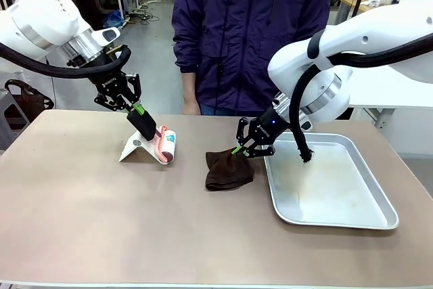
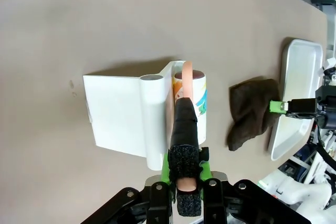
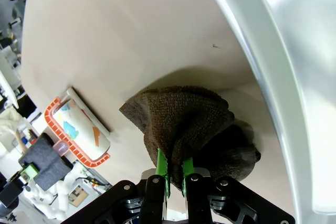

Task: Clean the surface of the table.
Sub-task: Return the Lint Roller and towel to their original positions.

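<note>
The brownish table [image 1: 101, 221] holds a lint roller [image 1: 167, 145] lying in a white folded holder [image 1: 134, 148]. My left gripper [image 1: 137, 109] is shut on the roller's black foam handle [image 2: 185, 129], well above the table at the back left. A dark brown cloth [image 1: 229, 169] lies crumpled on the table beside a metal tray [image 1: 379, 218]. My right gripper [image 1: 238, 150] is shut on the cloth's upper right edge, with the green pads [image 3: 161, 165] pinching the fabric [image 3: 184, 124]. In the left wrist view the roller [image 2: 200, 98] rests against the holder [image 2: 118, 111].
A person in a dark purple jacket [image 1: 250, 38] stands at the far edge, one hand near the table. The shiny tray [image 3: 294, 77] fills the table's right side, close to the cloth. Bare tabletop [image 2: 105, 19] stretches across the front and left.
</note>
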Controlling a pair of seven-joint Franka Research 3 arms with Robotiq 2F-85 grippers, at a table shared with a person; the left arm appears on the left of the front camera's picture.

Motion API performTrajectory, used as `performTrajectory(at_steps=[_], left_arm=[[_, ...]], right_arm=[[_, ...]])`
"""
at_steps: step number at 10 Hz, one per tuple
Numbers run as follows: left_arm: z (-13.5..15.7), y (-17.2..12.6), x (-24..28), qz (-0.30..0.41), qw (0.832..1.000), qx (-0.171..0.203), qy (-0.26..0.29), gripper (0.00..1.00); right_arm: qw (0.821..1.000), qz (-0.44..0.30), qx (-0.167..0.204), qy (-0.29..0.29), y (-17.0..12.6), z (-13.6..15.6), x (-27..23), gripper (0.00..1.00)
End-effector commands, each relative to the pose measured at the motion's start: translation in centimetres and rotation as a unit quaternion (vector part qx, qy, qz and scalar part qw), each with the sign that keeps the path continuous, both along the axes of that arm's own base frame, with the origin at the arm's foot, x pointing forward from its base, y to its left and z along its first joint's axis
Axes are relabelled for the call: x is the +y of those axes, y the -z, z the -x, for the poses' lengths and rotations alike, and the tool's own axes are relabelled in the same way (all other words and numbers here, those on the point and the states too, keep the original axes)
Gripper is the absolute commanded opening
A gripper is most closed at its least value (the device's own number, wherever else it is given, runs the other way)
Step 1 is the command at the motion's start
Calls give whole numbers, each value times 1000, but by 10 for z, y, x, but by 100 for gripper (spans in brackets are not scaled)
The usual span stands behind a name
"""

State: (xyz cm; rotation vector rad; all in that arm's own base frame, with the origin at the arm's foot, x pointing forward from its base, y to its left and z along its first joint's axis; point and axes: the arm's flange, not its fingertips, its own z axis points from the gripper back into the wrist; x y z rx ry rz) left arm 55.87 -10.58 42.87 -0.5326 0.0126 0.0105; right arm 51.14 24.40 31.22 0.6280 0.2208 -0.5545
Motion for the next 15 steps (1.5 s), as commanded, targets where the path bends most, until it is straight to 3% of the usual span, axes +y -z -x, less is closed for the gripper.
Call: performTrajectory(at_steps=[1,2,3,4,5,7,8,9,12,14,15], left_arm=[[-4,1,-2,-26,1000,3,-13,22],[-4,0,-2,-26,1000,5,-14,56],[-4,1,-2,-28,999,8,-13,79],[-3,0,-2,-31,999,7,-11,100],[-2,-2,-1,-30,999,3,-11,100],[2,-8,5,-22,1000,-6,-15,100],[5,-11,9,-20,1000,-9,-17,100],[10,-14,14,-17,1000,-14,-19,100],[36,-29,28,-1,999,-33,-16,100],[64,-41,37,22,998,-56,-5,100],[79,-46,44,34,998,-57,7,100]], right_arm=[[1000,-12,6,9,-2,1,2,12],[1000,0,0,0,0,0,0,12],[1000,-5,7,-10,0,1,-1,50],[1000,-5,9,-11,0,1,-1,64],[1000,-6,9,-14,0,1,-1,100],[1000,-8,6,-19,0,1,0,100],[1000,-6,6,-23,0,1,0,89],[1000,-4,7,-26,-1,2,1,99],[996,66,30,-54,-17,2,9,100],[983,147,41,-104,-47,-2,18,100],[977,145,58,-142,-64,-5,15,100]])
